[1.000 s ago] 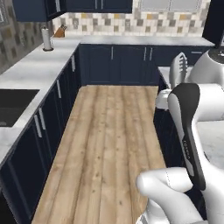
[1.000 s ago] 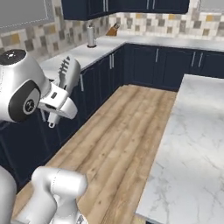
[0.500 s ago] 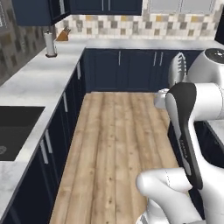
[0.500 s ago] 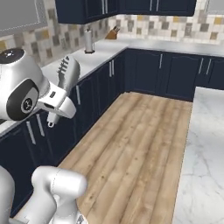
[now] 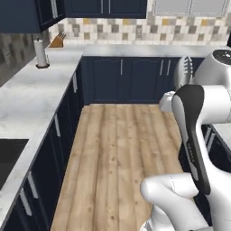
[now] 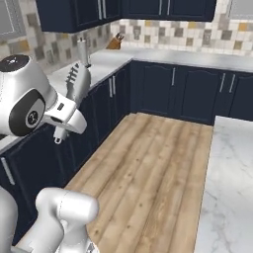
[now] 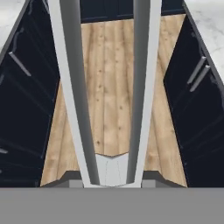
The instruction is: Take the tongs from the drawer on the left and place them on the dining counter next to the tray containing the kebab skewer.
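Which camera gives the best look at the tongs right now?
The hand view: the tongs run up the whole picture, both arms spread above the wooden floor. The right base view shows them sticking up from the gripper; the left base view catches just the tips.

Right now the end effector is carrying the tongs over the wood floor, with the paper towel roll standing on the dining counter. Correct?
One thing is off. The paper towel roll stands on the marble worktop along the wall, as the left base view shows. The end effector does hold the tongs over the wood floor.
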Robot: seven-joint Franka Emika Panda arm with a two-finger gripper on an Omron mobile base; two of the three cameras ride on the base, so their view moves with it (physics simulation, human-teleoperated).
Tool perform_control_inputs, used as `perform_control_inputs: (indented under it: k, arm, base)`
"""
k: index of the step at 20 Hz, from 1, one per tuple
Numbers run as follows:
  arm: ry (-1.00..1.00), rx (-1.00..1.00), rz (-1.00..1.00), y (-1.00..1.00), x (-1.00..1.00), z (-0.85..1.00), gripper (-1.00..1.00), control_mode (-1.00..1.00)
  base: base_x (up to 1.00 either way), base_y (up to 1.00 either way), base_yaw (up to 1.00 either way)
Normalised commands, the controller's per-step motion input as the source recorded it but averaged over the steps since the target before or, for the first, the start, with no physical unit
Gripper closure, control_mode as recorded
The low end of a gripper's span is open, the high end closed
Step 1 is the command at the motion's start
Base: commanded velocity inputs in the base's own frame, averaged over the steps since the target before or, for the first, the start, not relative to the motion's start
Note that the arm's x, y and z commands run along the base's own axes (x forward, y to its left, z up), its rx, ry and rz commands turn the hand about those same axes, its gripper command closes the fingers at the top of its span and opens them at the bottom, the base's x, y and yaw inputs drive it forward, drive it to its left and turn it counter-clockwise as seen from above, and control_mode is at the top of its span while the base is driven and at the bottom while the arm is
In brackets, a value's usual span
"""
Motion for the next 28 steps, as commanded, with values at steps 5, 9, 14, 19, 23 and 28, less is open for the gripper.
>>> perform_control_inputs:
  k: [5, 9, 14, 19, 23, 28]
  arm:
    - [0.0, 0.0, 0.0, 0.0, 0.0, 0.0, 1.0, 1.0]
    - [0.0, 0.0, 0.0, 0.0, 0.0, 0.0, 1.0, 1.0]
    - [0.0, 0.0, 0.0, 0.0, 0.0, 0.0, 1.0, 1.0]
    - [0.0, 0.0, 0.0, 0.0, 0.0, 0.0, 1.0, 1.0]
    - [0.0, 0.0, 0.0, 0.0, 0.0, 0.0, 1.0, 1.0]
    - [0.0, 0.0, 0.0, 0.0, 0.0, 0.0, 1.0, 1.0]
  base:
    - [1.0, -0.04, -0.09]
    - [1.0, -0.04, -0.11]
    - [1.0, 0.0, -0.11]
    - [1.0, 0.0, -0.14]
    - [1.0, 0.0, -0.25]
    - [0.96, 0.12, -0.37]
